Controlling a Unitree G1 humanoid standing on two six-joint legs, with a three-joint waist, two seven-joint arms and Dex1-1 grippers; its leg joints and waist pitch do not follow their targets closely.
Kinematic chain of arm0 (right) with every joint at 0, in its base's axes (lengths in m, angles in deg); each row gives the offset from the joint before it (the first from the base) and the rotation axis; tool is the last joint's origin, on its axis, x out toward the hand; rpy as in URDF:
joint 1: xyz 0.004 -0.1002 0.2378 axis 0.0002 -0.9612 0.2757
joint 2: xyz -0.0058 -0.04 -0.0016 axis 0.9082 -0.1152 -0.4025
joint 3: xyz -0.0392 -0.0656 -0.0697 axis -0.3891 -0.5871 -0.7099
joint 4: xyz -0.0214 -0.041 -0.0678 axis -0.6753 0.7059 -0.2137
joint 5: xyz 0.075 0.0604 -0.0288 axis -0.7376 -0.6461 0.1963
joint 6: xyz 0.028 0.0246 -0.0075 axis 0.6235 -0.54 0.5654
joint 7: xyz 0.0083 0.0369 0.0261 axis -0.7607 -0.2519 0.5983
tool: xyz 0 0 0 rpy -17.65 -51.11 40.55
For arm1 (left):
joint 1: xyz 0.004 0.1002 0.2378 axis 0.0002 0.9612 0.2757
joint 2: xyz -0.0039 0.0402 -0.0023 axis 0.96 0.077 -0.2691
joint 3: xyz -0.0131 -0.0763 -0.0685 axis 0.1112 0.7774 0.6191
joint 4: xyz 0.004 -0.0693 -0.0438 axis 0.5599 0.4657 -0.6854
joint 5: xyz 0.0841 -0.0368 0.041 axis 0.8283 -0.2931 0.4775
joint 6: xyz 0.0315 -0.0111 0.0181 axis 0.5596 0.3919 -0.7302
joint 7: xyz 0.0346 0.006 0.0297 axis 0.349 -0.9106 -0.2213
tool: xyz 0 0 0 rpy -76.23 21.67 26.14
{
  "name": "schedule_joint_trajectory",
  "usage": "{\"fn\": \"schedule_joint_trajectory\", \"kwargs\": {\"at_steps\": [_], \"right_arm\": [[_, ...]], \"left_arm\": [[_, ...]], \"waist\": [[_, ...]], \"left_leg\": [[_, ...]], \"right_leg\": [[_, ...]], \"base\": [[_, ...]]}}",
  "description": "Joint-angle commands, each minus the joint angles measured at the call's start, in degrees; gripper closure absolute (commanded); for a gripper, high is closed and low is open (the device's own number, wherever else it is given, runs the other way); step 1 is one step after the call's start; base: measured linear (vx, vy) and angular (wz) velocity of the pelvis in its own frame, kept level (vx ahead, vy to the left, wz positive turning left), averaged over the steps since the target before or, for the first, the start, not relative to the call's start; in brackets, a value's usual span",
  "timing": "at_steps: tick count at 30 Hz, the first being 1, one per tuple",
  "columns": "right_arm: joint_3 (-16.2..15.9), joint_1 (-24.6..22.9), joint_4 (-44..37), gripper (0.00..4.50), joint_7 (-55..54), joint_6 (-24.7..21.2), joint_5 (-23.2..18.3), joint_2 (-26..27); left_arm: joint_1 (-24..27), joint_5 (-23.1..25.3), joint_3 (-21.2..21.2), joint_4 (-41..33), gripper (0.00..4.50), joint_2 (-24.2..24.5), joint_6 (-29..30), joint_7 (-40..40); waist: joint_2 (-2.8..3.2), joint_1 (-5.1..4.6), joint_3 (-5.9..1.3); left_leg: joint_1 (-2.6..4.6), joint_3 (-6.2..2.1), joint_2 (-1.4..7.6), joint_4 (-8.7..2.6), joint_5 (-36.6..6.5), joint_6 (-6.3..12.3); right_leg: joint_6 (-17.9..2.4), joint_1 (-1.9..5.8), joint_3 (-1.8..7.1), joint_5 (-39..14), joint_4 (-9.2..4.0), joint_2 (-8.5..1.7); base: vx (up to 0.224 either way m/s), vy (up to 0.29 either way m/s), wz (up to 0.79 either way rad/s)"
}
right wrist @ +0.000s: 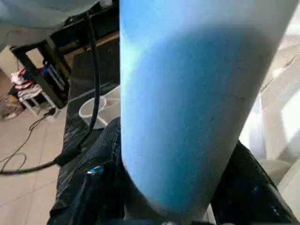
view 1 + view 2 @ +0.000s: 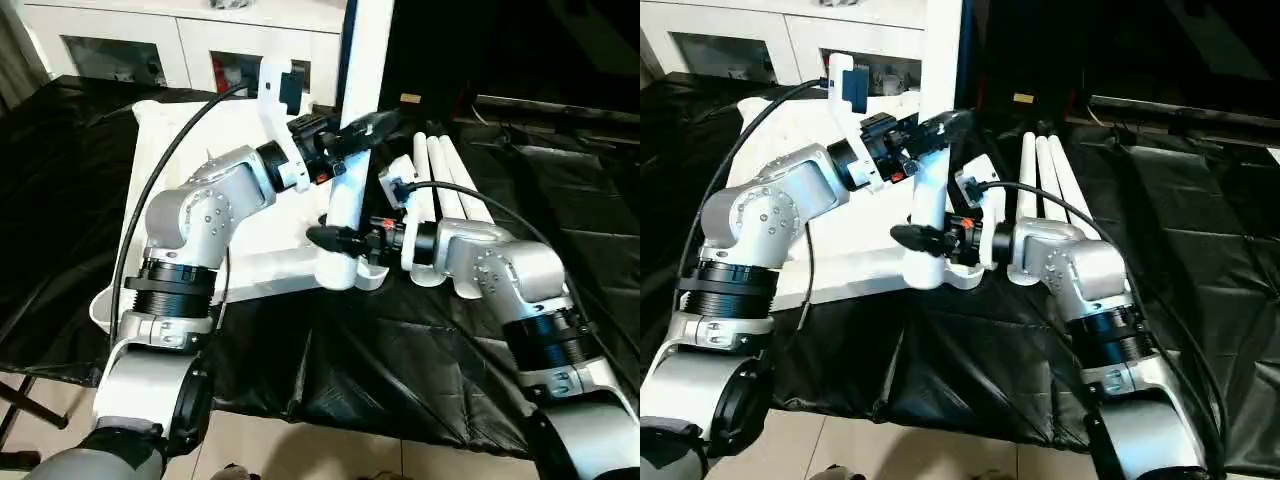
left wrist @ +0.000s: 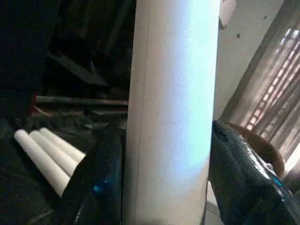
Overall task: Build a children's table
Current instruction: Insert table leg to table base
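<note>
Leg-fitting step. Upright leg [image 2: 352,190] stands in the tabletop's [image 2: 180,150] near corner socket [image 2: 352,272]; left gripper [image 2: 355,135] clamps it high, right gripper [image 2: 335,240] low. Next: likely let go of it with the left gripper. Three spare legs [image 2: 450,185] lie beside.

Near corner socket [image 2: 345,268] of tabletop [image 2: 200,150] crowded: I see upright leg [image 2: 352,190] standing in it, left gripper [image 2: 352,135] clamped high on tube, right gripper [image 2: 335,238] low. No gap there. Three spare legs [image 2: 450,185] block right side, just beside my right wrist. Black cable [image 2: 170,150] arcs over tabletop's left part. Open room: black sheet [image 2: 560,200] far right, and near strip below the tabletop.
</note>
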Motion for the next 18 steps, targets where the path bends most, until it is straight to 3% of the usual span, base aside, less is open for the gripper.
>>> {"fn": "schedule_joint_trajectory", "kwargs": {"at_steps": [1,5,6,11,14,15,17,18], "right_arm": [[1.67,0.03,2.58,2.6,-4.0,2.61,2.54,0.58],[2.8,-0.28,4.07,2.6,-6.44,7.09,3.8,1.8],[4.56,-0.18,6.16,2.6,-11.1,10.53,5.21,3.17],[6.64,0.06,9.77,2.61,-18.02,15.01,7.23,4.68],[6.73,0.0,12.11,2.61,-21.2,17.85,9.02,4.62],[6.77,-0.23,13.58,2.61,-22.66,19.31,9.83,4.52],[6.77,-0.28,13.77,2.61,-22.8,19.46,9.92,4.5],[6.81,-0.41,14.52,2.61,-23.08,20.16,10.3,4.59]], "left_arm": [[-1.3,0.06,2.15,-1.02,1.68,-1.78,-5.52,-1.58],[-1.82,0.4,3.8,-0.2,1.68,-2.35,-9.23,-2.9],[-1.71,1.32,4.27,0.57,1.68,-1.84,-11.76,-2.91],[0.66,6.84,0.41,2.92,1.68,2.19,-14.51,-0.17],[3.42,12.88,-5.0,4.85,1.68,6.04,-18.61,2.96],[6.24,18.04,-10.85,6.3,1.68,9.5,-22.26,7.0],[6.71,18.83,-11.79,6.54,1.68,10.04,-22.81,7.66],[8.19,21.09,-14.35,7.78,1.68,11.42,-24.0,9.48]], "waist": [[0.02,0.29,-4.8],[-0.11,0.25,-4.82],[-0.02,0.3,-4.81],[0.11,-0.02,-4.83],[0.24,-0.1,-4.84],[0.16,-0.04,-4.84],[0.33,-0.1,-4.9],[0.33,-0.1,-4.9]], "left_leg": [[0.42,-0.75,1.47,-2.95,-1.7,2.15],[0.43,-0.72,1.38,-2.99,-2.11,1.78],[0.47,-0.75,1.41,-3.0,-1.78,1.73],[0.71,-0.65,1.31,-3.05,-1.55,1.36],[0.71,-0.68,1.37,-3.13,-1.29,1.16],[0.67,-0.73,1.4,-3.2,-1.56,1.04],[0.88,-0.58,1.46,-3.23,-1.85,0.5],[0.88,-0.58,1.46,-3.23,-1.85,0.5]], "right_leg": [[-15.5,4.17,2.37,3.91,-3.15,-3.26],[-15.46,4.19,2.35,3.6,-3.18,-3.25],[-15.07,4.06,2.39,3.42,-3.18,-3.34],[-14.1,3.95,2.36,3.32,-3.05,-2.99],[-13.37,3.88,2.36,3.06,-2.98,-3.03],[-12.99,3.87,2.38,2.51,-3.03,-3.11],[-12.9,3.73,2.46,2.62,-2.89,-3.09],[-12.9,3.73,2.46,2.62,-2.89,-3.09]], "base": [[0.0,0.0,0.0],[0.0,0.0,0.0],[0.0,0.0,0.0],[0.0,0.0,0.0],[0.0,0.0,0.0],[0.0,0.0,0.0],[0.0,0.0,0.0],[0.0,0.0,0.0]]}}
